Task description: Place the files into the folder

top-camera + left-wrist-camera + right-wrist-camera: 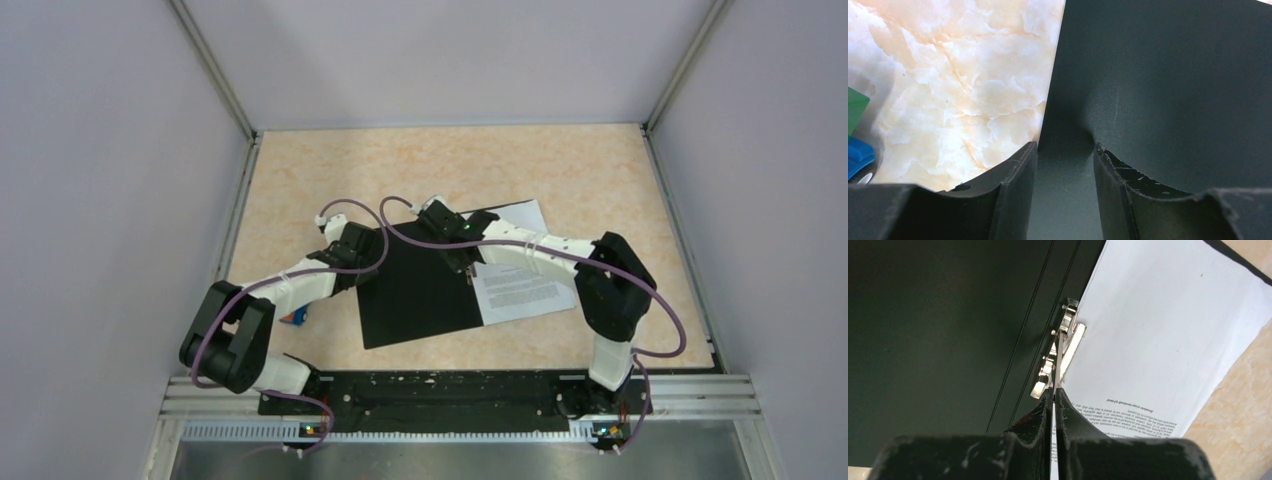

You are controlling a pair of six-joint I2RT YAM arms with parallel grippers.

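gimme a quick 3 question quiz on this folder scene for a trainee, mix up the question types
1. Fill in: seen from the top, the files lie on the open folder's ___ half.
2. Pick one. The right jaws are shut on: A the clip; B a sheet's corner; C the table's edge.
3. True or false: the left jaws are shut.
Key: 1 right; 2 A; 3 false, they stand open at the folder's left edge.
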